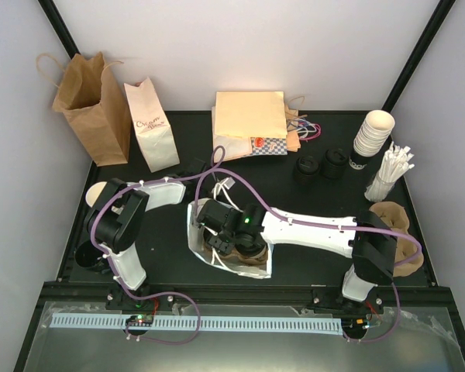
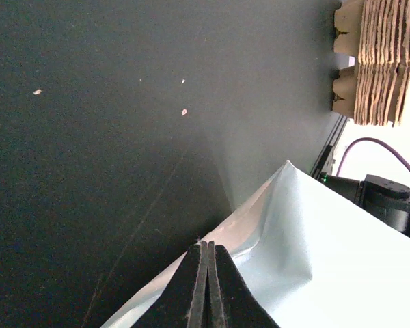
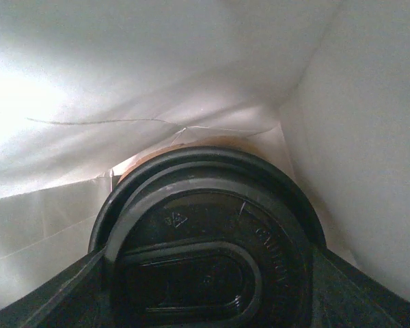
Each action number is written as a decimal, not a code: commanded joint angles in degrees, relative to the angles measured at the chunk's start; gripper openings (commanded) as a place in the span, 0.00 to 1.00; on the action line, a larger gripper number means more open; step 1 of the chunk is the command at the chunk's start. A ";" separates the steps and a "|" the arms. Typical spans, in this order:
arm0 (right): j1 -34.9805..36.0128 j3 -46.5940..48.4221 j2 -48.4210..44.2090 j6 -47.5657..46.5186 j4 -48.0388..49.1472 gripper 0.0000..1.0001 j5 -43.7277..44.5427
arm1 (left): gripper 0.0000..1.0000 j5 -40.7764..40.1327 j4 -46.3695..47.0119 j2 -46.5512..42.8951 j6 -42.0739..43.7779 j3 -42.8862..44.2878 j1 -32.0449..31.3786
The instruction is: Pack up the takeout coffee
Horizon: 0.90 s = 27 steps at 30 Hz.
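Right wrist view: the right claw (image 3: 205, 283) grips the takeout coffee (image 3: 205, 219) between its jaws, with the white bag (image 3: 123, 102) walling it round. The left claw (image 2: 206, 251) is pinched shut on that bag's edge. Probably best to advance straight, releasing only once the base rests.

Brown handled paper bag (image 1: 89, 105), white bag with red script (image 1: 152, 125) beside it, stacked cream bags (image 1: 248, 115), black lid stacks (image 1: 307, 169), cup stack (image 1: 372, 136), wrapped straws (image 1: 392, 167), cardboard carriers (image 1: 400, 232)

Inside the white bag (image 3: 157, 68), walls crowd the takeout coffee (image 3: 205, 232) on both sides; clearance is slight. Outside, open table (image 2: 89, 150) runs up to the cardboard carrier stack (image 2: 379, 61).
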 commanded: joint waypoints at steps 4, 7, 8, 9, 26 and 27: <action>0.57 -4.91 3.24 1.11 -9.12 0.41 5.42 | 0.05 0.71 -3.60 -2.54 -0.37 0.48 -0.51; 0.56 -5.08 2.03 0.86 -8.83 0.41 5.08 | 0.13 -1.25 -5.34 -3.73 -0.12 1.58 0.29; 0.50 -5.15 1.84 0.71 -8.78 0.41 4.78 | 0.15 -2.17 -6.19 -4.30 0.08 2.12 0.67; 0.52 -5.30 1.70 0.66 -8.65 0.41 4.59 | 0.17 -3.09 -7.28 -5.06 0.37 2.69 1.13; 0.43 -5.29 0.33 -0.37 -7.83 0.42 4.13 | 0.51 -26.23 -33.84 -27.84 5.10 15.87 5.86; 0.47 -5.22 0.41 -0.43 -7.75 0.42 4.09 | 0.52 -27.63 -35.72 -31.16 5.04 16.39 5.86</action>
